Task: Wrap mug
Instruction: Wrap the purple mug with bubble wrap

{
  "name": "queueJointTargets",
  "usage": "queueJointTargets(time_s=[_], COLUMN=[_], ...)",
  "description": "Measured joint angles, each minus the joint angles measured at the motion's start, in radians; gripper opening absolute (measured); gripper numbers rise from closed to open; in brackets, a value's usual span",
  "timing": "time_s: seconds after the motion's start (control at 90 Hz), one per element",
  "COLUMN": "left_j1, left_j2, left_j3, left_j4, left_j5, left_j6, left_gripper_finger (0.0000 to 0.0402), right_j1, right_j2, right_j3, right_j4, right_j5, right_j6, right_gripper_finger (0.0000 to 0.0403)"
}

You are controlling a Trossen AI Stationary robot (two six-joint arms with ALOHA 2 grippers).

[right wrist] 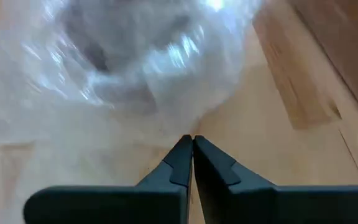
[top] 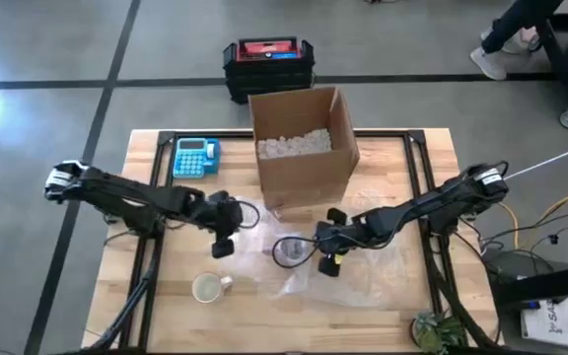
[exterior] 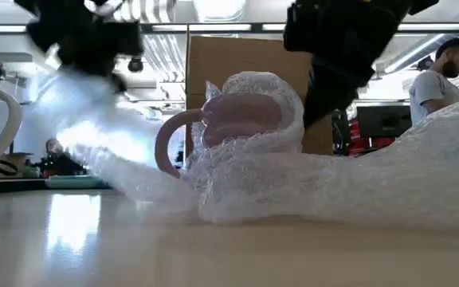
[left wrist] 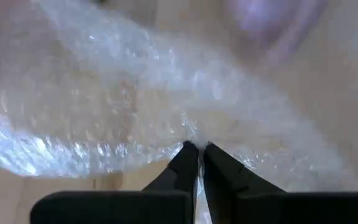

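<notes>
Left gripper (left wrist: 195, 148) is pinched tight on an edge of the bubble wrap (left wrist: 104, 118), sheet caught between the fingertips, held up off the table (top: 166, 316) to the left of the mug (top: 288, 250). Right gripper (right wrist: 192, 142) has its fingers pressed together with nothing visibly between them, just beside the mug on its right, tips near the wrap. Mug sits mid-table on the wrap, partly covered, handle (exterior: 168, 143) poking out in the low view. Outward: second, pale mug (top: 208, 287) bare on the wood toward the front-left, cardboard box (top: 303, 143) behind, blue calculator (top: 195, 157) at back-left.
</notes>
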Motion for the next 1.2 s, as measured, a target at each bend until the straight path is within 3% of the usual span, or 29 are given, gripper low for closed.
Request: queueJointTargets(time_s=[0.2, 0.433, 0.633, 0.867, 1.0, 1.2], left_j1=[0.0, -0.001, -0.001, -0.004, -0.004, -0.005], left_j2=[0.013, 0.182, 0.353, 0.453, 0.45, 0.444], left_j3=[0.004, 0.03, 0.1, 0.162, 0.169, 0.168], left_j4=[0.288, 0.544, 0.598, 0.604, 0.603, 0.609], left_j5=[0.09, 0.167, 0.167, 0.194, 0.193, 0.194], left_j6=[0.054, 0.098, 0.111, 0.13, 0.134, 0.148], left_gripper_finger=[0.0, 0.0, 0.0, 0.0, 0.0, 0.0], right_j1=[0.0, -0.003, -0.003, -0.005, -0.002, -0.007], right_j2=[0.014, 0.061, 0.054, -0.034, -0.049, -0.001], right_j3=[0.001, 0.001, 0.001, 0.116, 0.169, 0.166], right_j4=[0.103, 0.125, 0.103, -0.138, -0.122, 0.062], right_j5=[0.001, 0.002, 0.002, 0.002, 0.002, 0.003], right_j6=[-0.016, -0.02, -0.044, -0.071, -0.132, -0.226], right_gripper_finger=[0.0, 0.0, 0.0, 0.0, 0.0, 0.0])
